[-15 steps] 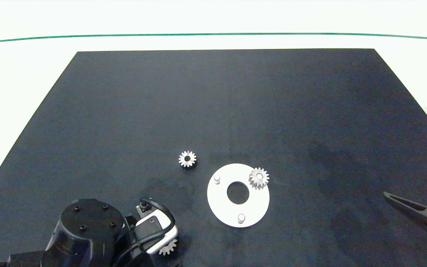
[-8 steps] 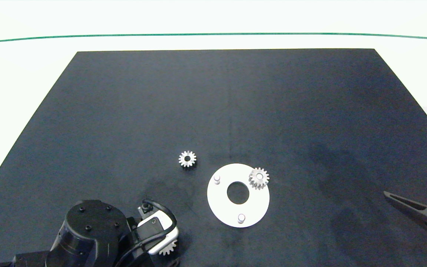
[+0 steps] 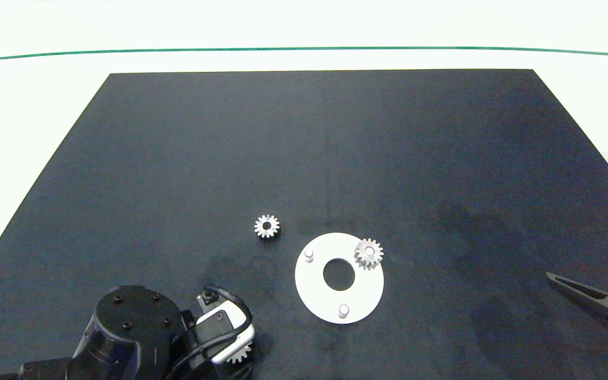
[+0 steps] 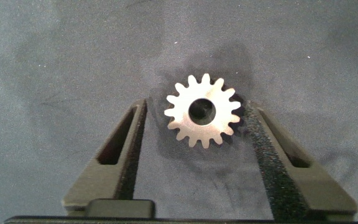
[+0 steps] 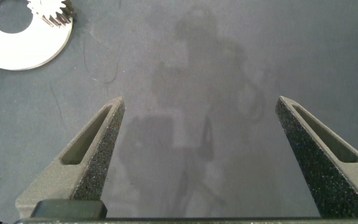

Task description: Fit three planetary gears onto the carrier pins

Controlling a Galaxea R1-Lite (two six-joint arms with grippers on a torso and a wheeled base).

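Note:
One planetary gear (image 4: 202, 111) lies flat on the black mat between the fingers of my open left gripper (image 4: 197, 104), with a gap on each side; in the head view this gear (image 3: 239, 354) peeks out from under the left wrist. A second gear (image 3: 369, 254) sits on the far right carrier pin of the white disc (image 3: 317, 290). The other two pins (image 3: 309, 255) (image 3: 343, 311) stand bare. A third gear (image 3: 267, 226) lies loose on the mat left of the disc. My right gripper (image 5: 201, 99) hangs open over bare mat at the right edge.
The black mat (image 3: 325, 148) lies on a white table, with a green line (image 3: 304, 49) beyond its far edge. The right wrist view catches the disc (image 5: 36, 50) and its mounted gear (image 5: 51, 11) in a corner.
The left wrist has hardly moved and still covers part of the gear beneath it. The right arm, disc and other gears have not moved.

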